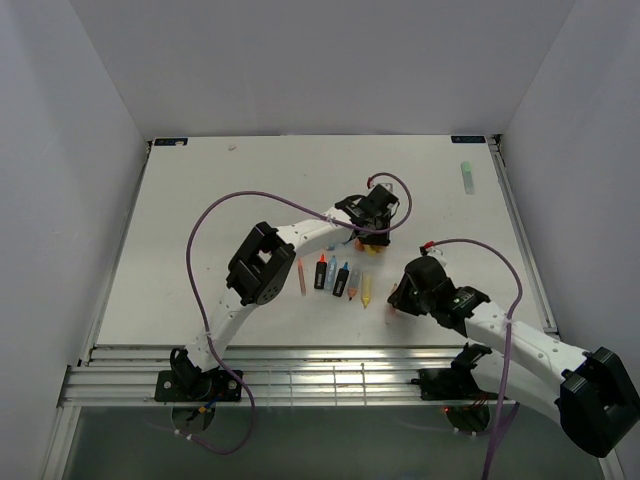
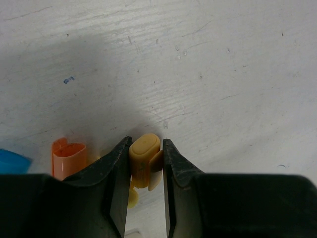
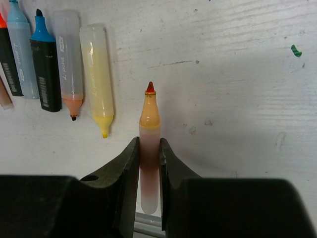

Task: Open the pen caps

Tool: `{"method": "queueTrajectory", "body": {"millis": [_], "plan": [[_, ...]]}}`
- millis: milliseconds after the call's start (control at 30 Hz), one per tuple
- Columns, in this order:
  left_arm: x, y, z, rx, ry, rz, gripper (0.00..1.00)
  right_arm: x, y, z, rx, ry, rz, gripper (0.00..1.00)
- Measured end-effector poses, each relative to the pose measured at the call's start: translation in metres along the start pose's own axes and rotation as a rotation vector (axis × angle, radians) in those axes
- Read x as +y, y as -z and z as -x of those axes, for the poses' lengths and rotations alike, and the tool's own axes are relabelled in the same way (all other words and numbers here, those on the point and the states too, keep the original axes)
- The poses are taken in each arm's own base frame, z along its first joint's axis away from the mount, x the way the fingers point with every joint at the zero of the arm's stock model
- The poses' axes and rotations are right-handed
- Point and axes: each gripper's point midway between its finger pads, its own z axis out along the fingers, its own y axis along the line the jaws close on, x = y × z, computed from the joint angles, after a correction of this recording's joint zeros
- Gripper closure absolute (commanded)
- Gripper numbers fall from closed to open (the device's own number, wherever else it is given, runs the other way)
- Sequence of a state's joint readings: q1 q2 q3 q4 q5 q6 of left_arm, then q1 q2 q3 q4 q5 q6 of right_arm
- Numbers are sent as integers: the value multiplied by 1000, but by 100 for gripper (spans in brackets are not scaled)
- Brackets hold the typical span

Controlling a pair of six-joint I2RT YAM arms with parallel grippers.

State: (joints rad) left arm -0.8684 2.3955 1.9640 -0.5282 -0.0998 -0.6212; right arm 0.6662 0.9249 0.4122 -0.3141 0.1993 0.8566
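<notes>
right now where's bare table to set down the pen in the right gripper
Widest bare patch: the table's left side, between its left edge and the left arm. Also bare: the far strip beyond the left gripper, up to the green item at far right. Crowded: the pen row beside the right gripper.

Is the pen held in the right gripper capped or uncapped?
Uncapped: the translucent orange highlighter pen clamped in the right gripper shows its bare red tip; the left gripper holds a stubby orange-yellow plastic cap.
</notes>
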Motion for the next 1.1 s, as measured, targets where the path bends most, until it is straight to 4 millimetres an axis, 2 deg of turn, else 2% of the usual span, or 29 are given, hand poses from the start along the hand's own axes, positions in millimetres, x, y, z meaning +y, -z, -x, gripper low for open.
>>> {"method": "queueTrajectory", "body": {"millis": [267,367,667,933,1100], "plan": [[10,0,4,2,7,15,53,2,-13,6,15,7,-13,92],[13,1,6,1,9,18,50,5,-15,10,9,5,-6,92],[15,3,8,0,11,19,47,7,-22,15,15,13,-5,92],[30,9,10,18,13,49,45,4,-31,15,42,37,-31,92],[43,25,27,3,26,66,44,12,-35,18,43,54,-9,92]]}}
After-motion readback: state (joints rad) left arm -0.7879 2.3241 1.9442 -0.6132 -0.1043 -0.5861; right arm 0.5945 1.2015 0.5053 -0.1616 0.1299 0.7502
